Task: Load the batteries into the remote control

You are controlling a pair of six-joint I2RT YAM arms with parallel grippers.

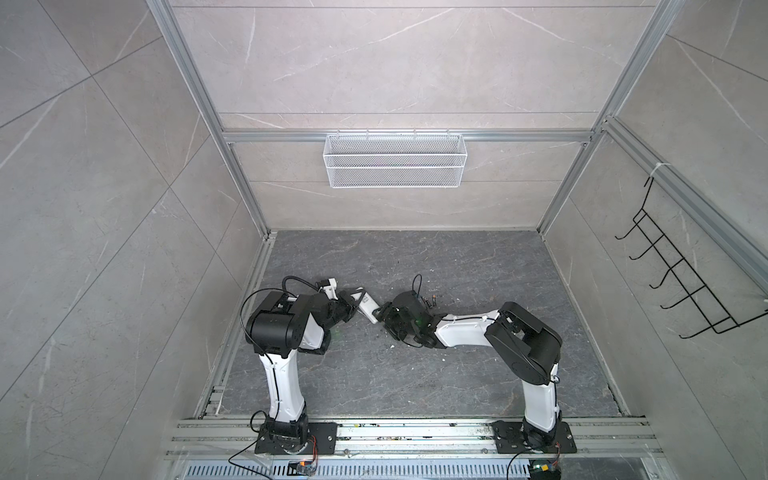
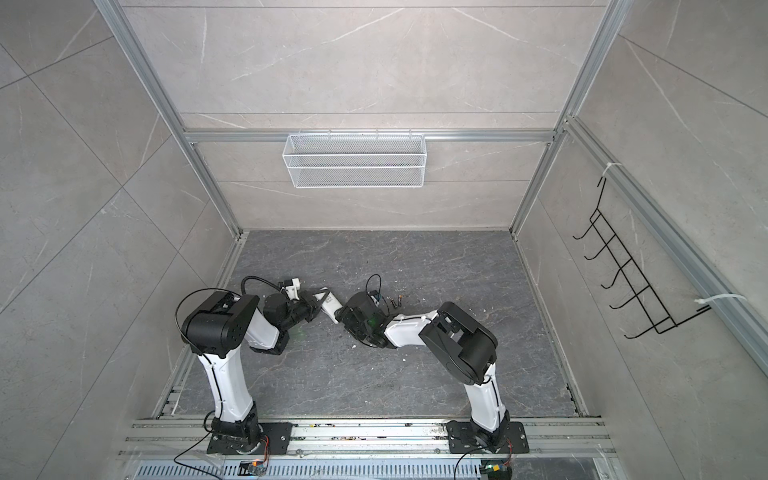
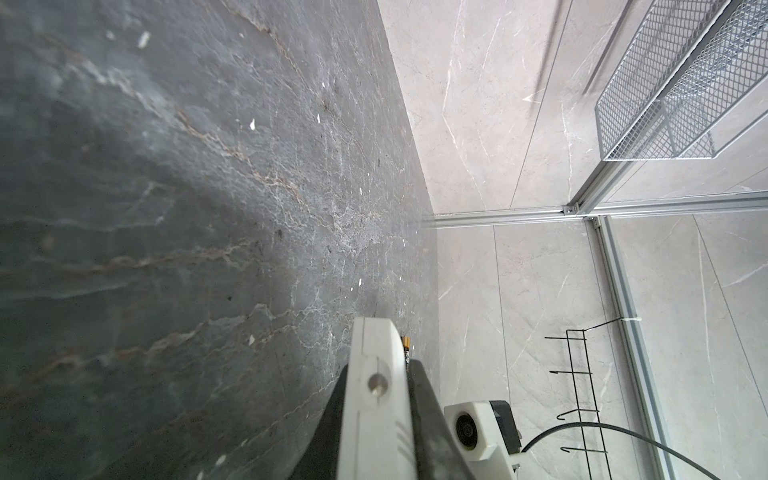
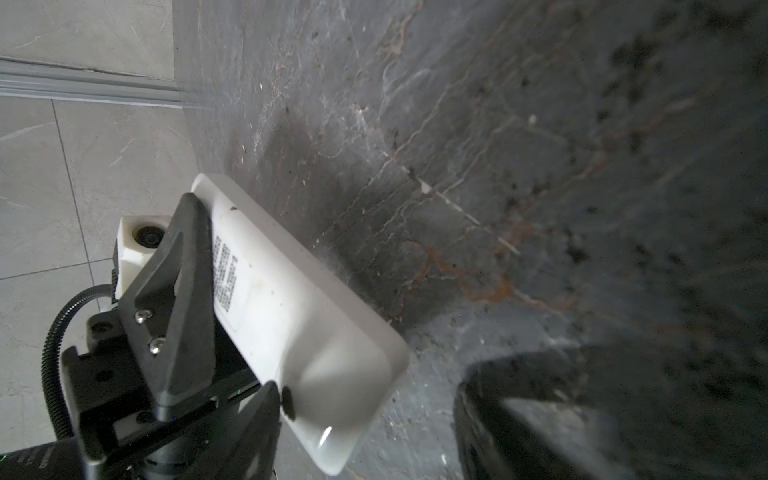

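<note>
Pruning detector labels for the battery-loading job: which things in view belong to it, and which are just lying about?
Job:
- remote control, clamped in left gripper
- two batteries, on the table

Lying about:
- white mesh basket
- black hook rack
- white specks

A white wire-mesh basket [image 1: 394,160] hung from the aluminium rail [image 1: 274,136] on the back wall. A black wire hook rack [image 1: 684,262] was mounted on the right-hand wall. The dark grey veined counter [image 1: 415,374] carried scattered white specks [image 3: 252,124]. The walls were pale veined tile.
</note>
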